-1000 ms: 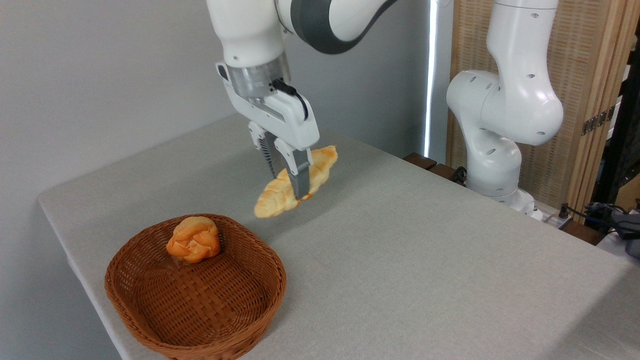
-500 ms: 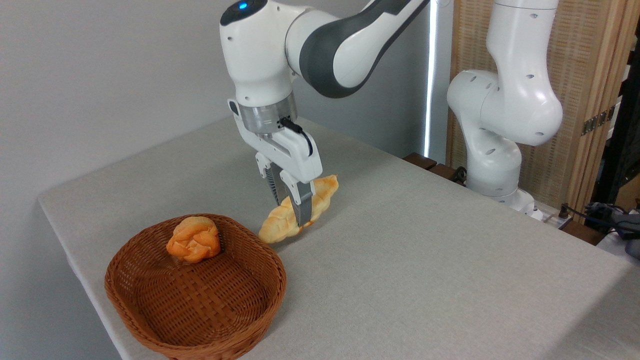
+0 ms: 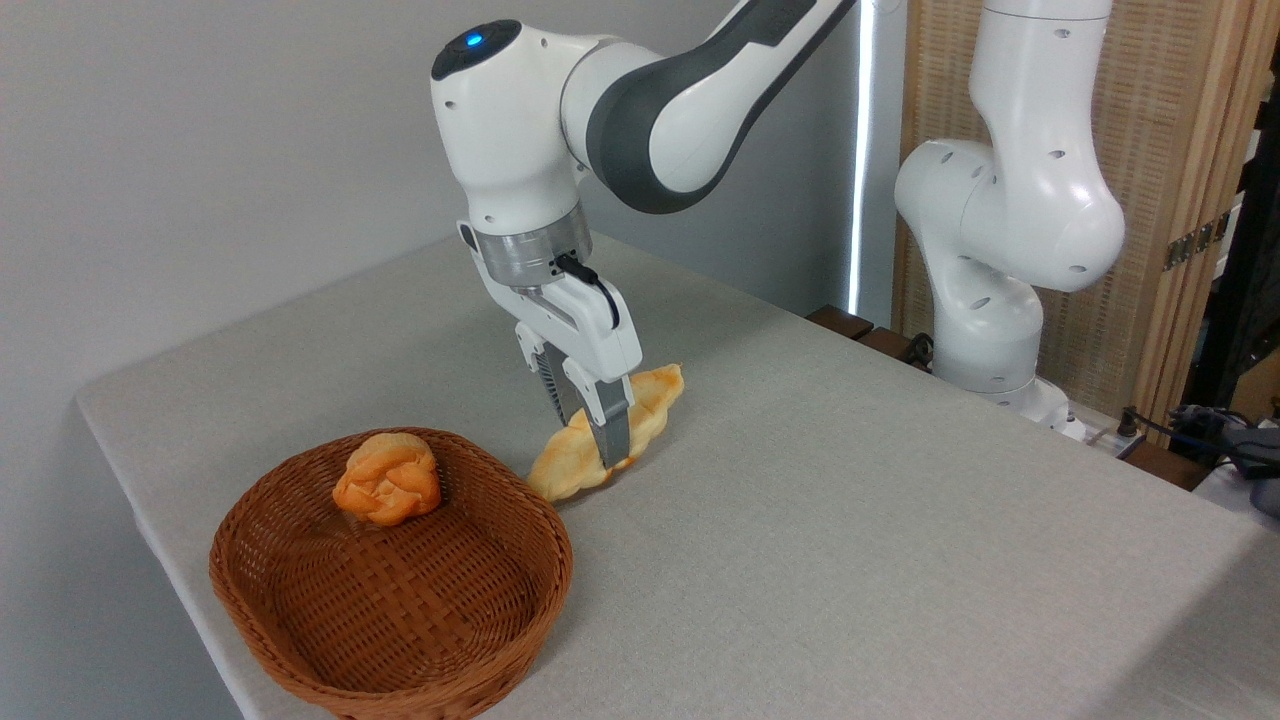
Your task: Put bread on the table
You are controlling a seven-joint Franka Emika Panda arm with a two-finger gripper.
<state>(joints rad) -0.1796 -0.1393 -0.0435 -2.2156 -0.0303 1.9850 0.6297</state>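
the long pale golden braided bread is pinched at mid-length between the fingers of the two-finger gripper – jaws closed onto the loaf, nothing else in them. over the last second the arm has come down: the loaf hung well clear of the cloth a second ago, was close to it half a second ago, and its lower left end now looks to be touching or just off the large table covered in light grey-beige cloth; the upper right end sits a little higher, so the loaf is tilted. it is outside the brown wicker basket, just beside the basket's right rim but apart from it. the small round orange knotted bun sits in the basket's back part, unmoved. my read: the transfer is done and the descent is near its end – what's left is to open the fingers and lift straight up. risk is low; the loaf may roll slightly as the raised end drops.
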